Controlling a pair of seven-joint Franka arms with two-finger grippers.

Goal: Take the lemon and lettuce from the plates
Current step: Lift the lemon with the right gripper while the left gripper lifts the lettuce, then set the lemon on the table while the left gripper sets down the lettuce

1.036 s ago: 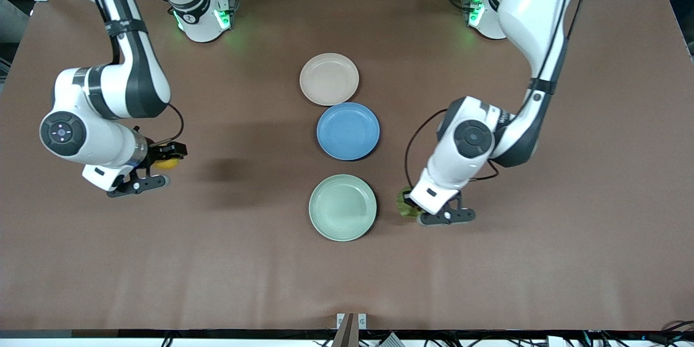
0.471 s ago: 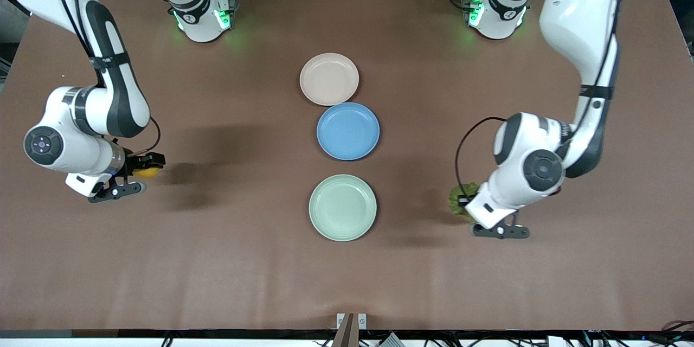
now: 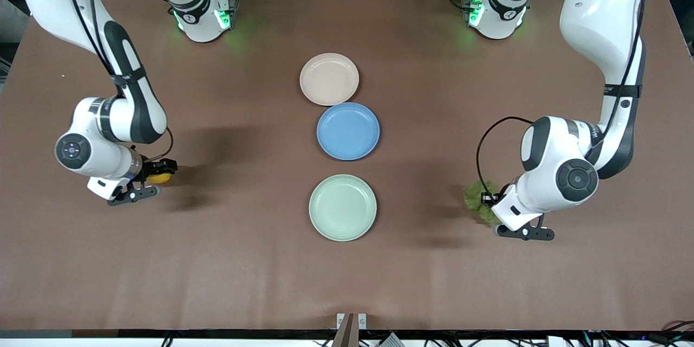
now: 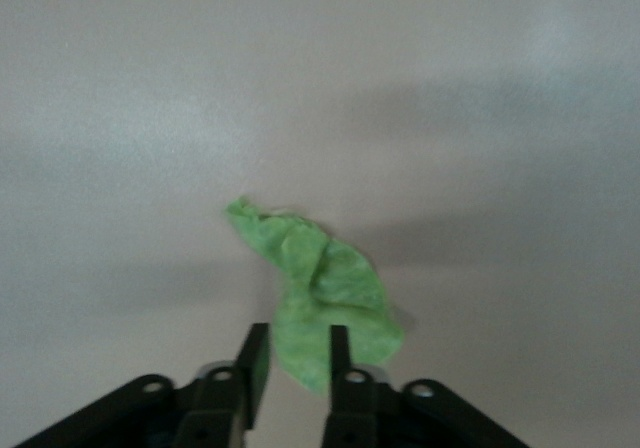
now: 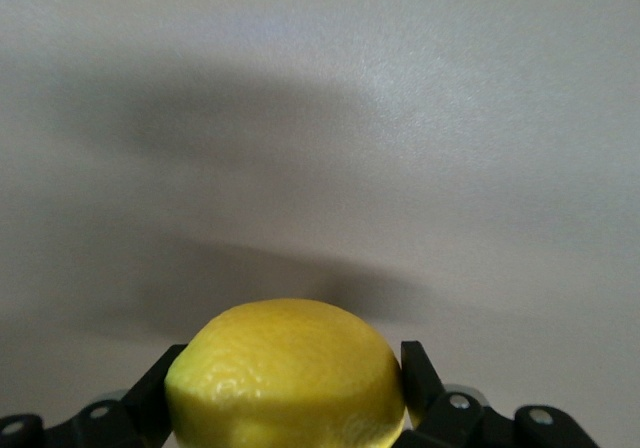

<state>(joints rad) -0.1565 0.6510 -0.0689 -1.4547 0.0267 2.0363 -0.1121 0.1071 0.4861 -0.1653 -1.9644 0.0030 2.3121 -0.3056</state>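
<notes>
My right gripper (image 3: 154, 180) is shut on the yellow lemon (image 3: 161, 178), low over the bare table toward the right arm's end. In the right wrist view the lemon (image 5: 285, 393) fills the space between the fingers of the right gripper (image 5: 290, 360). My left gripper (image 3: 489, 206) is low over the table toward the left arm's end, at the green lettuce (image 3: 475, 195). In the left wrist view the left gripper (image 4: 295, 333) has its jaws parted, and the crumpled lettuce (image 4: 322, 278) is still caught between them above the table. The beige-pink plate (image 3: 329, 79) and mint green plate (image 3: 342, 207) carry nothing.
A blue plate (image 3: 348, 131) sits between the other two plates, touching the beige-pink one, in a row down the table's middle. Brown table surface spreads around both grippers. Both arm bases stand at the table's edge farthest from the front camera.
The left arm carried the lettuce away from the mint plate toward its end of the table, and its jaws have parted. The right arm swung outward with the lemon, then came back slightly.
</notes>
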